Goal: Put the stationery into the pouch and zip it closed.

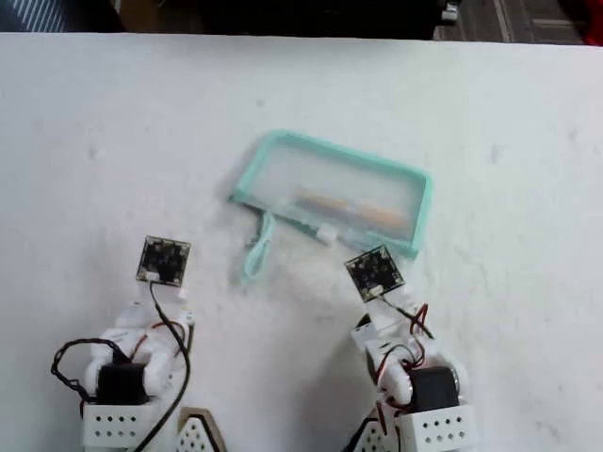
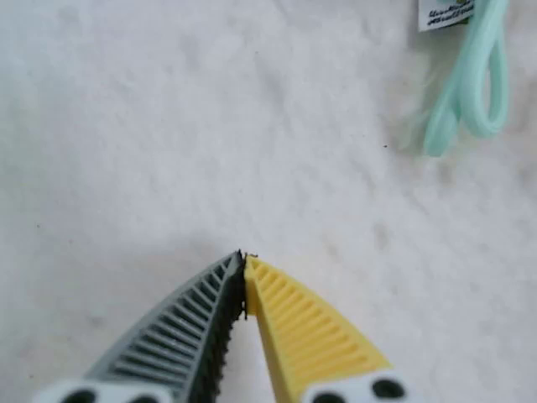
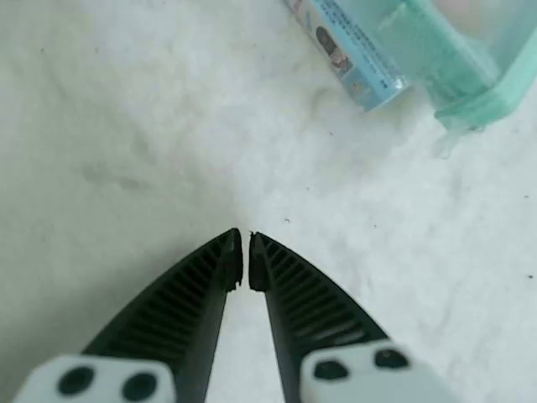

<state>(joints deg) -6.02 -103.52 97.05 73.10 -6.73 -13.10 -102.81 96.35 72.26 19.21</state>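
Lying tilted at mid-table, the mint-edged translucent pouch (image 1: 330,179) held orange stationery (image 1: 350,208) inside, its cord loop (image 1: 256,250) trailing toward the near side. Near of it, the left gripper (image 2: 243,259) and the right gripper (image 3: 243,241) both hovered over the white table (image 1: 94,113), fingers pressed together.

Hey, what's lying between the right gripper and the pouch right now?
A blue-labelled stationery item. In the right wrist view, it lies between the right gripper and the pouch.
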